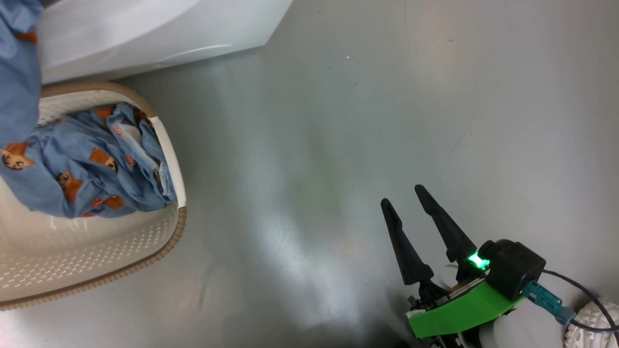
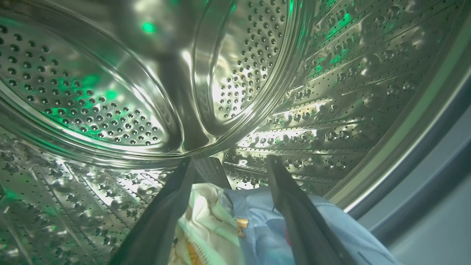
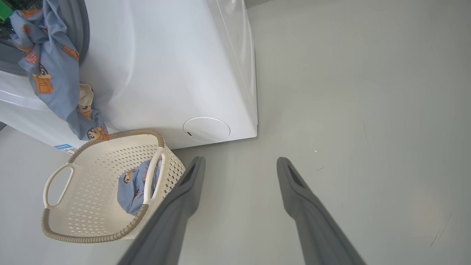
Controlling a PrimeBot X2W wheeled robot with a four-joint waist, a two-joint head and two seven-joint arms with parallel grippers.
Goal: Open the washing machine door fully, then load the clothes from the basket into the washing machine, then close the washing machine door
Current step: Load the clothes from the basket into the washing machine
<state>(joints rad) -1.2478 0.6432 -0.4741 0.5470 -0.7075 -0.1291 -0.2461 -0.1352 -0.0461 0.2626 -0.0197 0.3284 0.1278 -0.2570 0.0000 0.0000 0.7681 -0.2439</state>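
Note:
My left gripper [image 2: 230, 162] is inside the steel drum [image 2: 92, 92] of the washing machine [image 3: 165, 66], jaws open. Light blue cloth [image 2: 265, 228] and a small white garment [image 2: 209, 217] lie loose between the bases of its fingers. A blue printed garment [image 3: 48, 66] hangs out of the drum opening down to the basket [image 3: 99, 173]. More of the clothes [image 1: 87, 169] lie in the basket [image 1: 96, 251]. My right gripper [image 1: 402, 196] hovers open and empty over the floor, right of the basket. The washing machine door is out of view.
The washer's white front [image 1: 145, 29] stands right behind the basket, its round service flap [image 3: 206, 129] low at the corner. Bare grey floor [image 1: 338, 121] stretches to the right of both. A grey rubber gasket [image 2: 423, 184] rims the drum.

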